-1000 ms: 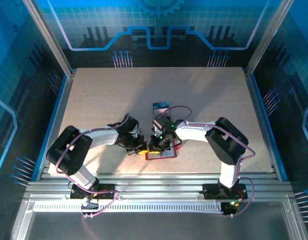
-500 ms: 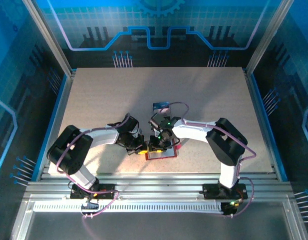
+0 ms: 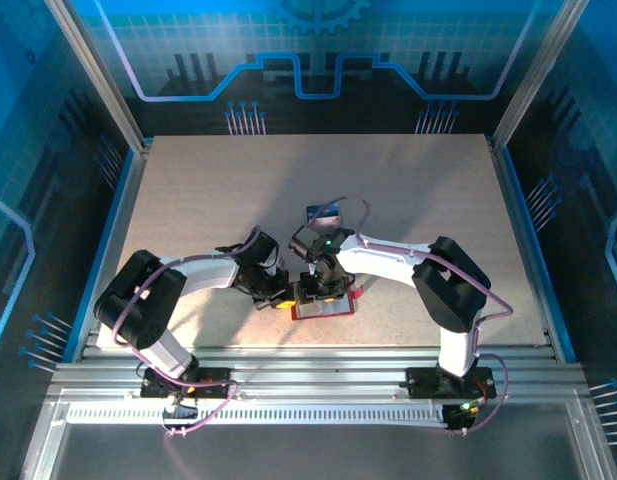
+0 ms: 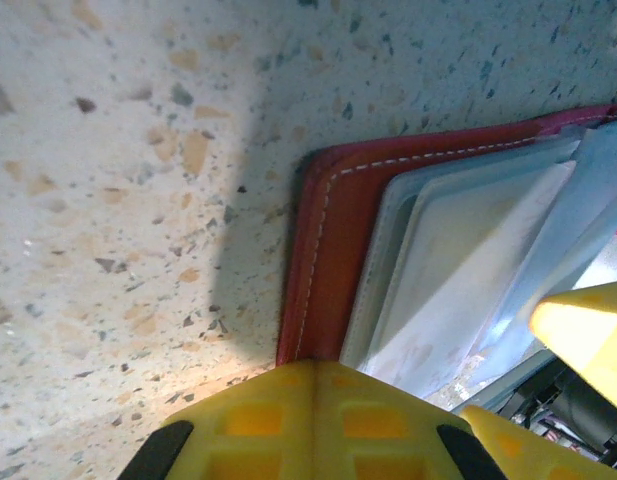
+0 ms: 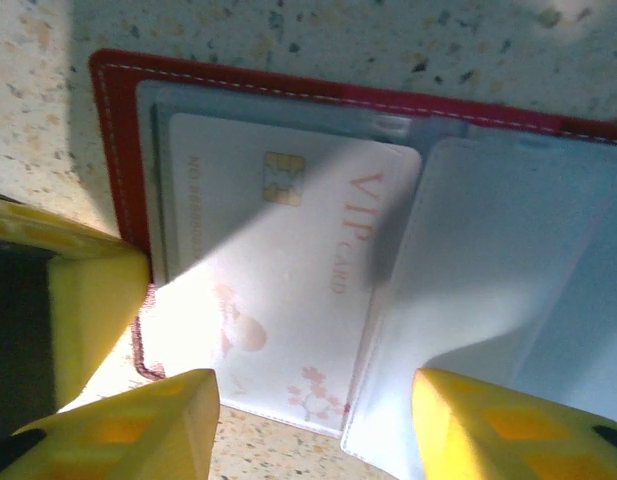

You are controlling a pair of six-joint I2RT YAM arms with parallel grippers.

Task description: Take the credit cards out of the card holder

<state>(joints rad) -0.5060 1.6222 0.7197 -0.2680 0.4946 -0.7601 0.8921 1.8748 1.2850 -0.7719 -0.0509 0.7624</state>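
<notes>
Because both wrists crowd over it in the overhead view, I can make out just the near strip of the card holder (image 3: 323,311), lying open on the worktop (image 3: 208,200) near the front edge, between the two arms.

Hard to read:
- Right wrist view: the holder's right-hand flap is washed pale by glare; I cannot tell what it contains.
- The embossed line on the white card (image 5: 288,290) is too faint to read.
- Left wrist view: a yellow wedge (image 4: 588,325) is cut off at the right edge; I cannot say which claw it belongs to.

Holder: red cover with white stitching along the border, pale grey pockets inside. The white card sits in the left pocket, with a gold chip, pink "VIP CARD" lettering and blossom print. A blue-and-pale box stands on the worktop just beyond the holder, apart from it.

Left claw (image 4: 313,385): closed, its tip on the holder's red border; whether it pinches the edge I cannot tell.

Right claw (image 5: 308,400): open, its fingers (image 5: 138,420) spread above the white card, holding nothing.
</notes>
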